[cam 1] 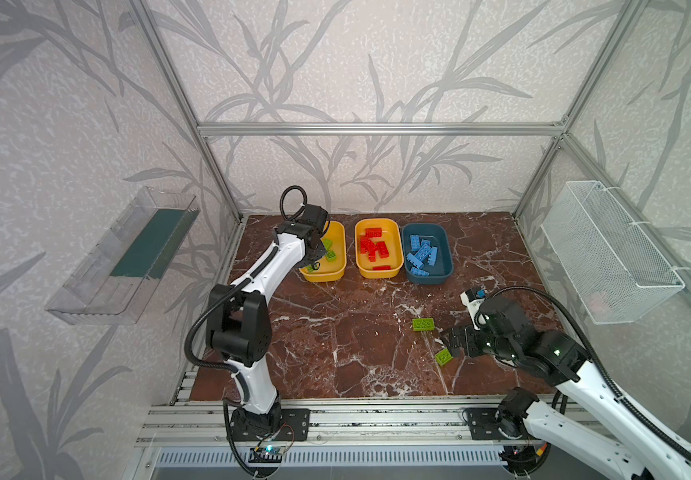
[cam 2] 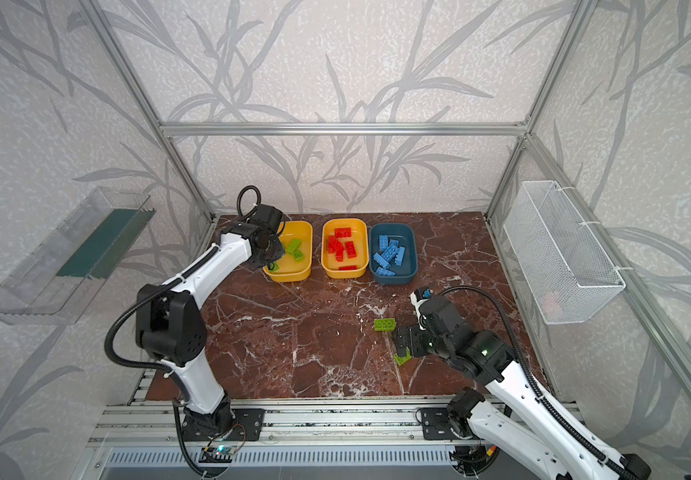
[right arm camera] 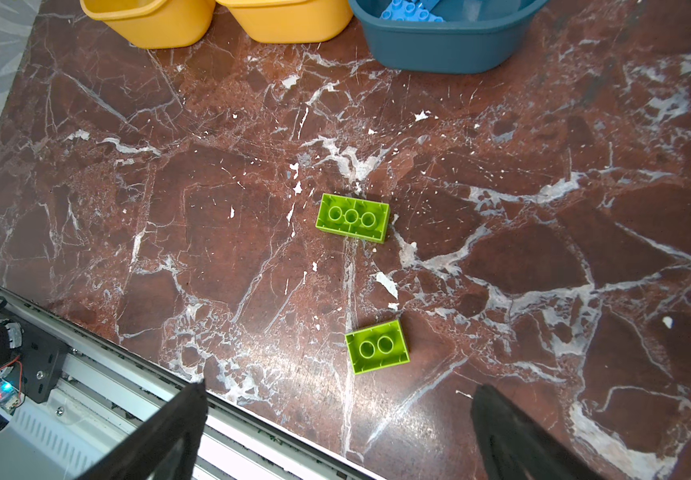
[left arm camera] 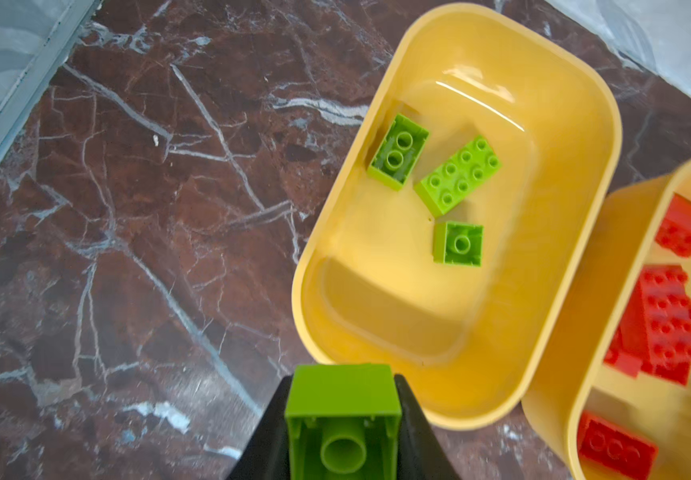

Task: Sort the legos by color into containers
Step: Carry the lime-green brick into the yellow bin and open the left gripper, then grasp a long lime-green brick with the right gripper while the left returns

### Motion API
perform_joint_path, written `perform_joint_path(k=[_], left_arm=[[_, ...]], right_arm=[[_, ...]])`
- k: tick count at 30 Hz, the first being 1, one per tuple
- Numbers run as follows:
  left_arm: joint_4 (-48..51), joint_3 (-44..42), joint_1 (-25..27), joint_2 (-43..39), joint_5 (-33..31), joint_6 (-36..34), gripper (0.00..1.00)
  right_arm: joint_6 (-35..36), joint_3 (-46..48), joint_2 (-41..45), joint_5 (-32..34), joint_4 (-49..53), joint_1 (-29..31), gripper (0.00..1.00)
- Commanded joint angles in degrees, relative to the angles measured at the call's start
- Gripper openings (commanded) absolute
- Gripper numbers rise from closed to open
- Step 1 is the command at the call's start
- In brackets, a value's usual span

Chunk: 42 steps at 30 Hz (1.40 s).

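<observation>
Left jaws: clamped on a green brick (left arm camera: 343, 399), at the near rim of the left yellow tub (left arm camera: 460, 386).
Release: judged best past the rim, low over the tub floor.
Right jaws: wide, beside the smaller loose green brick (right arm camera: 377, 346) on the bench (right arm camera: 169, 187).

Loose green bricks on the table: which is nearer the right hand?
The shorter brick, underside up with two tubes, just ahead of the right hand. The longer three-tube brick lies farther off, toward the teal tub.
</observation>
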State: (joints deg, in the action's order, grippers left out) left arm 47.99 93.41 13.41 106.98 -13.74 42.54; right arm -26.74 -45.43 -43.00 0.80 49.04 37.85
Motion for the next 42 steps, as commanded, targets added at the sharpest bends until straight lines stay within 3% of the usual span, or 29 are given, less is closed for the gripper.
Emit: perform_joint_path(k=[1, 8, 14, 16, 19, 22, 26, 33, 38, 42], left_arm=[[3.25, 6.19, -2.47, 4.88, 1.91, -3.2, 0.16], [7.34, 20.87, -4.41, 16.53, 3.43, -5.1, 0.16], [7.81, 27.57, -4.39, 22.33, 7.31, -5.26, 0.19], [7.97, 29.13, -4.36, 23.65, 8.9, -5.49, 0.31], [7.6, 30.0, -4.14, 24.21, 11.42, -5.38, 0.63], [5.5, 27.64, -3.19, 21.77, 13.03, -5.26, 0.78], [0.02, 17.99, -0.4, 13.6, 12.48, -5.72, 0.88], [-12.86, -13.8, 6.34, -8.81, 4.92, -4.54, 0.96], [-19.29, -34.94, 9.42, -23.42, 4.43, -1.24, 0.97], [-20.72, -45.66, 11.06, -33.43, 3.12, 0.38, 0.98]], right_arm=[[0.22, -0.01, -1.57, -0.5, -1.94, 0.34, 0.99], [-0.15, -0.62, -6.97, -0.27, -4.32, 0.3, 0.99], [-0.15, -2.57, -11.73, 1.5, -5.26, 0.32, 0.99], [-0.24, -3.27, -12.87, 2.38, -5.35, 0.32, 0.99], [-0.15, -4.52, -14.8, 4.19, -5.33, 0.3, 0.99], [0.41, -5.63, -17.14, 5.99, -5.63, 0.28, 0.99], [0.84, -7.25, -22.25, 5.41, -6.68, -1.06, 0.99], [-0.62, -9.24, -32.3, 2.75, -10.35, -1.23, 0.99], [-3.44, -12.43, -39.75, 4.16, -9.21, -1.1, 0.99], [-5.69, -15.99, -44.88, 7.58, -8.24, 0.74, 0.99]])
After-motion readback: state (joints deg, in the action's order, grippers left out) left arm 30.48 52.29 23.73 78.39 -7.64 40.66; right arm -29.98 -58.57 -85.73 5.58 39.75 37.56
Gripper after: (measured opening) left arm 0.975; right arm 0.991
